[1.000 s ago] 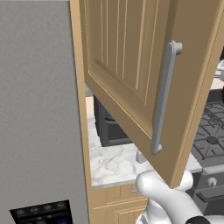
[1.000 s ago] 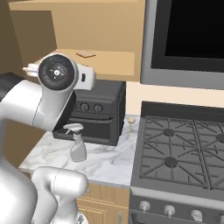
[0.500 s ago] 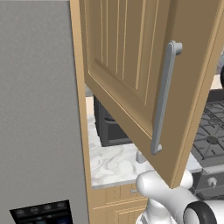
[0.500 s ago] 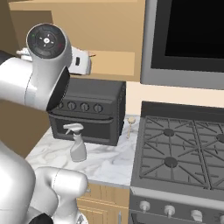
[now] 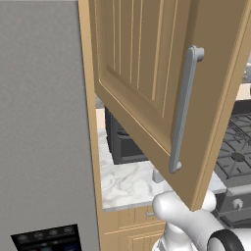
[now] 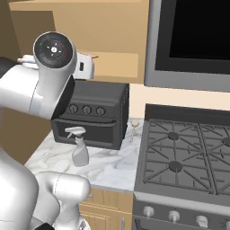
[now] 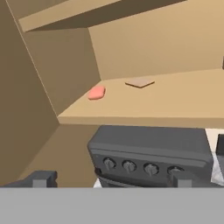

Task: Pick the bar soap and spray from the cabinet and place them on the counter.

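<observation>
Gripper (image 7: 109, 180) fingers are held wide apart, faced toward the cabinet (image 5: 147, 73) shelf where the pink bar soap (image 7: 96, 92) is laid; the spray (image 6: 80, 147) is stood on the worktop (image 6: 112, 164).

Grey fridge (image 5: 44, 122) fills the left side, dark control panel (image 5: 46, 238) low on its front. Black toaster oven (image 6: 92, 117) sits far back against a cream wall (image 6: 179, 96). To its right, dark gas stove (image 6: 184, 157) with grates, knobs along the near edge. Black microwave (image 6: 191, 40) hangs above the stove. Tan wooden drawers (image 6: 105, 209) below. Light flat, even
</observation>
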{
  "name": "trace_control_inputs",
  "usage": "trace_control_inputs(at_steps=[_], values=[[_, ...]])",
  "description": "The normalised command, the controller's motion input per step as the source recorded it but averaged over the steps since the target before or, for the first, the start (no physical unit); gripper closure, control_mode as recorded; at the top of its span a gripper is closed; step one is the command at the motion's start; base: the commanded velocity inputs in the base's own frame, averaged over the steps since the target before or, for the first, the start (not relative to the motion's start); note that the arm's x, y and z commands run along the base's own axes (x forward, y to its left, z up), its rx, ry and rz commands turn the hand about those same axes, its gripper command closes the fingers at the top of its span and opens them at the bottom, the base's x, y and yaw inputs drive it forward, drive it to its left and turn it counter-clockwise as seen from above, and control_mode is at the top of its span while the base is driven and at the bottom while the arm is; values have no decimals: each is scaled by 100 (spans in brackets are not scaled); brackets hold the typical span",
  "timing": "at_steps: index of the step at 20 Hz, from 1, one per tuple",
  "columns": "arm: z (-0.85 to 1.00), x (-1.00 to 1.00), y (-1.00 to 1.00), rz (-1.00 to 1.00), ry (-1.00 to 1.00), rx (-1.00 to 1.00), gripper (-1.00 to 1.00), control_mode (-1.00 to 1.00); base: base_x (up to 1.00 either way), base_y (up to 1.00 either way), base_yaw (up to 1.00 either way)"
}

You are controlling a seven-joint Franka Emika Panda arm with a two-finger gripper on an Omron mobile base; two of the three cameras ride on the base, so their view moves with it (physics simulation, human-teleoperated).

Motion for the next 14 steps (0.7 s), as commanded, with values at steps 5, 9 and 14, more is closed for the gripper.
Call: trace_control_inputs(at_steps=[5,9,14], values=[[-22,5,14,5,-10,-1,-100,-100,0,0,0],[0,0,10,0,-8,-3,-100,-100,0,0,0],[0,3,2,0,0,0,-100,-100,0,0,0]])
